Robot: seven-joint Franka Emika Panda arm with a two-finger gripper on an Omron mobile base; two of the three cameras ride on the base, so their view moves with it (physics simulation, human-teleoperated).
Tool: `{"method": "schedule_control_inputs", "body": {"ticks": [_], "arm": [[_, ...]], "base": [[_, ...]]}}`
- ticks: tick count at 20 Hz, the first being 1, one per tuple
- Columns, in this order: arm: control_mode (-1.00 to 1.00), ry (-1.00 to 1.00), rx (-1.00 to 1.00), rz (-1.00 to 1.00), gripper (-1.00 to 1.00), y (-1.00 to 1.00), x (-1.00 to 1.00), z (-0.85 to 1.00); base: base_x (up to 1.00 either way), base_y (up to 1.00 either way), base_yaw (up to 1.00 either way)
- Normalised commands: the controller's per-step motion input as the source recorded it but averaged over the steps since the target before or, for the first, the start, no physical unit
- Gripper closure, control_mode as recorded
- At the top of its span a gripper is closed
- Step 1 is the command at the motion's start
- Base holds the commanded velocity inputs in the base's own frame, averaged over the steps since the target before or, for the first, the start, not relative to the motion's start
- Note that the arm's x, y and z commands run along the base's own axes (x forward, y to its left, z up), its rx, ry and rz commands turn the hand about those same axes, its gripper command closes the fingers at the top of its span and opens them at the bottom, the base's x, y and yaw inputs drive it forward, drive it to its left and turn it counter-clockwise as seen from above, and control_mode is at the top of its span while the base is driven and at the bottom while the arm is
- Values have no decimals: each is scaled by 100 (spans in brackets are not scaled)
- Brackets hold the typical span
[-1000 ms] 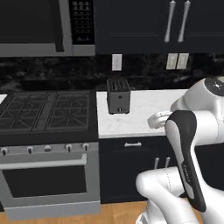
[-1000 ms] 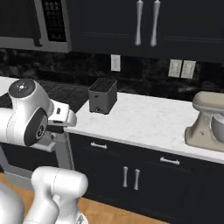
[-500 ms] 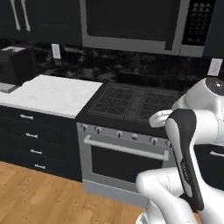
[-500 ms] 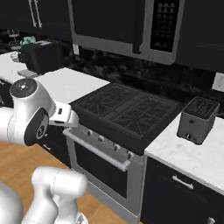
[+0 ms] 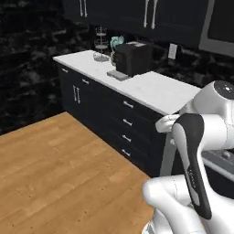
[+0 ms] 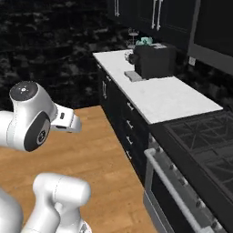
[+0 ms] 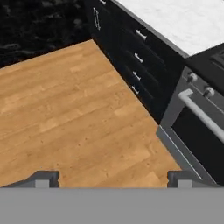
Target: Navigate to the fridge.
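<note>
So at this point the white marble surface was the thing to orient by. A boxy black coffee machine sat on it toward the far end, with a small tiered glass stand and something teal just behind the machine, near the corner. From the right base camera the same machine stood on the surface close to the back wall. Under the surface ran dark navy cabinets with small silver handles, and more navy cupboards hung above it with long silver pulls.

At the near end of the surface, touching it, was the steel stove with its dark grates and a long oven bar. The hand camera caught its knobs and oven handle too, right beside the drawers.

In front of the surface was all wood floor, and past its far end just a dark speckled wall.

The fridge wasn't anywhere I could spot near that surface, so can't say where it was.

The pincer hung over the floor, tips spread wide apart with nothing between them.
</note>
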Motion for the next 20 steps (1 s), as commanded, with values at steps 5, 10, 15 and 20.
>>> {"method": "schedule_control_inputs", "body": {"ticks": [5, 10, 15, 20], "arm": [[100, 0, 0, 0, -100, 0, 0, 0], [100, 0, 0, 0, -100, 0, 0, 0], [100, 0, 0, 0, -100, 0, 0, 0], [100, 0, 0, 0, -100, 0, 0, 0]], "base": [[1, 30, 92], [5, 6, 98], [89, -16, 80], [100, -35, 63]]}}
